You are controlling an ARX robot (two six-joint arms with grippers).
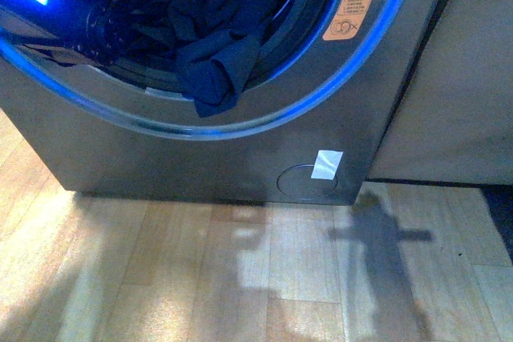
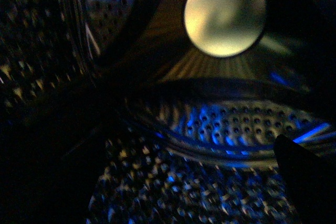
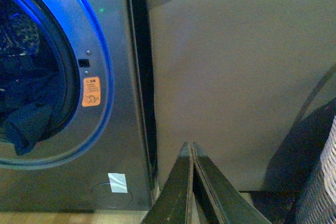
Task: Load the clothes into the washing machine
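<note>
The dark grey washing machine (image 1: 200, 158) fills the front view, its round porthole ringed with blue light. The navy clothes (image 1: 216, 46) lie bunched in the porthole's lower part, and one fold droops over the rim. My left gripper (image 2: 178, 187) is inside the perforated steel drum (image 2: 173, 192), open and holding nothing; only one dark finger (image 2: 304, 182) shows clearly. My right gripper (image 3: 190, 148) is outside, shut and empty, in front of the grey-beige cabinet (image 3: 236, 77), to the right of the washing machine (image 3: 121, 129). The clothes (image 3: 26, 124) also show in the right wrist view.
An orange warning sticker (image 1: 349, 14) sits right of the porthole. White tape (image 1: 326, 164) marks the round service cover low on the machine. A pale woven basket (image 3: 321, 182) stands by the cabinet. Wood-look floor (image 1: 240, 278) lies before the machine.
</note>
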